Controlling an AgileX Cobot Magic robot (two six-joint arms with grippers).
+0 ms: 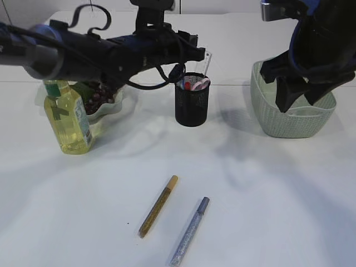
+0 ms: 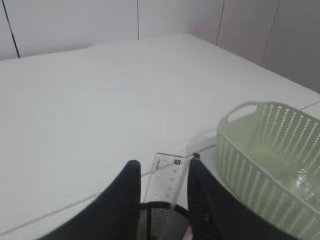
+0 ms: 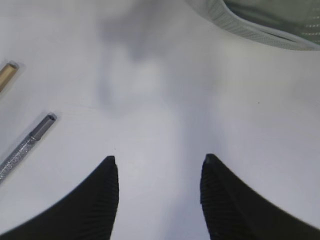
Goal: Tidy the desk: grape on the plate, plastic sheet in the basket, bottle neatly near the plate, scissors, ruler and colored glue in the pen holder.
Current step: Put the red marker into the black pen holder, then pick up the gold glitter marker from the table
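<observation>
The black mesh pen holder [image 1: 192,105] holds the pink-handled scissors [image 1: 196,84] and the clear ruler [image 1: 207,62], which stands upright. My left gripper [image 1: 193,54] hovers just above it. In the left wrist view its jaws [image 2: 162,167] stand open around the ruler [image 2: 169,179], with a gap on the left side. Gold colored glue [image 1: 158,206] and silver colored glue [image 1: 190,231] lie on the table in front. Grapes [image 1: 100,98] sit on the plate [image 1: 114,109] beside the yellow bottle [image 1: 68,114]. My right gripper [image 1: 300,97] hangs open and empty over the table in front of the green basket [image 1: 266,119].
The right wrist view looks down on bare table, with the silver glue [image 3: 25,147] and the gold glue's tip [image 3: 7,76] at the left and the basket rim [image 3: 235,25] at the top. Something clear [image 2: 300,179] lies inside the basket [image 2: 260,150].
</observation>
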